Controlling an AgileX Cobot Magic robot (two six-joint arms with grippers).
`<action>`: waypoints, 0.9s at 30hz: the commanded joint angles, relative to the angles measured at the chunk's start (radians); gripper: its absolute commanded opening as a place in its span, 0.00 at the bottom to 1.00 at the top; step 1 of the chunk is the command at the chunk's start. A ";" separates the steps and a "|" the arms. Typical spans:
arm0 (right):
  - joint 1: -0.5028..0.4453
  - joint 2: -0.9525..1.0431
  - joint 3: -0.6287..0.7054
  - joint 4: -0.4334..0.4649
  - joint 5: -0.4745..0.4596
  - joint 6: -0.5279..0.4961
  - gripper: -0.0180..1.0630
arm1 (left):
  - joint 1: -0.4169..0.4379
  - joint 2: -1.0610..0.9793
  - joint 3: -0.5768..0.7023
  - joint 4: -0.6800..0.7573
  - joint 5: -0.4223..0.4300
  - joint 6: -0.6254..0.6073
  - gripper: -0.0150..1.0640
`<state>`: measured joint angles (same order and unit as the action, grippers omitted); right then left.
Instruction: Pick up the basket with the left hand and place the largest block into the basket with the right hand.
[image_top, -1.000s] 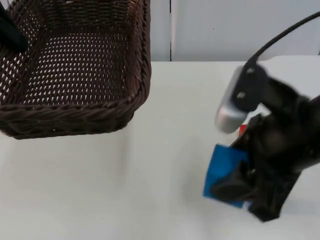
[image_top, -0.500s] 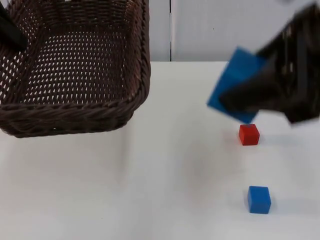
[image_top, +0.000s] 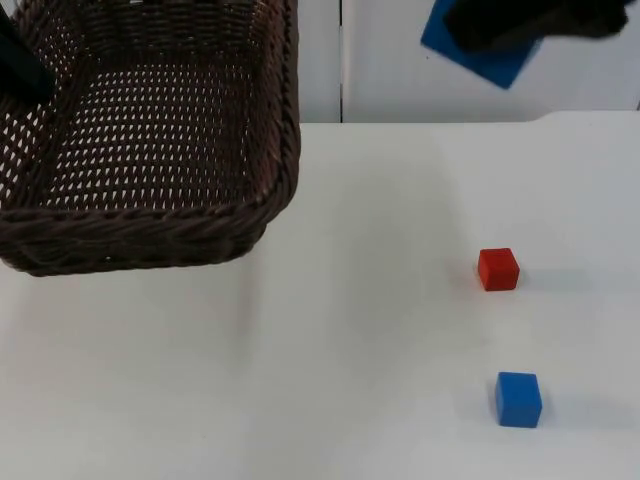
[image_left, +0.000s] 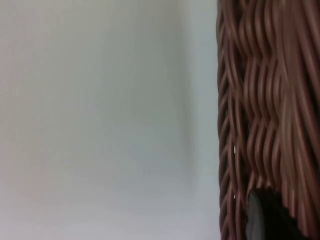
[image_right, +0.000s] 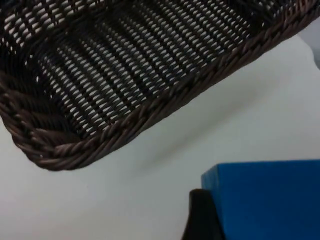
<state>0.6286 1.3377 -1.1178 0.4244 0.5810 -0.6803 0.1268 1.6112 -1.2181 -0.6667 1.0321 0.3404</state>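
Observation:
The brown wicker basket (image_top: 150, 130) hangs above the table at the back left, casting a shadow below it. My left gripper (image_top: 18, 62) is shut on its left rim; in the left wrist view a black fingertip (image_left: 264, 216) presses against the woven basket wall (image_left: 265, 100). The large blue block (image_top: 478, 45) is high in the air at the back right, with my right gripper (image_top: 505, 25) shut on it. In the right wrist view the large blue block (image_right: 267, 200) sits beside a black fingertip (image_right: 201, 217), and the basket (image_right: 125, 65) lies ahead of it.
A small red cube (image_top: 498, 269) and a small blue cube (image_top: 518, 399) rest on the white table (image_top: 330, 330) at the right. The grey partition wall (image_top: 380, 60) stands behind the table.
My right gripper has risen from the table's front right to high at the back right, carrying the large blue block. The small red and blue cubes have come into sight. The basket has not moved.

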 joint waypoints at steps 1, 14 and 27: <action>-0.006 0.008 -0.043 -0.009 0.028 0.017 0.02 | 0.002 -0.005 -0.001 -0.023 -0.001 -0.002 0.01; 0.019 0.188 -0.215 -0.005 0.077 0.040 0.02 | 0.002 -0.005 -0.001 -0.023 -0.003 -0.002 0.01; 0.150 0.445 -0.499 -0.005 0.079 0.044 0.02 | 0.002 -0.005 -0.001 -0.021 -0.003 -0.002 0.01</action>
<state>0.7595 1.7412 -1.5606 0.4171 0.6627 -0.6385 0.1268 1.6112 -1.2181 -0.6653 1.0321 0.3404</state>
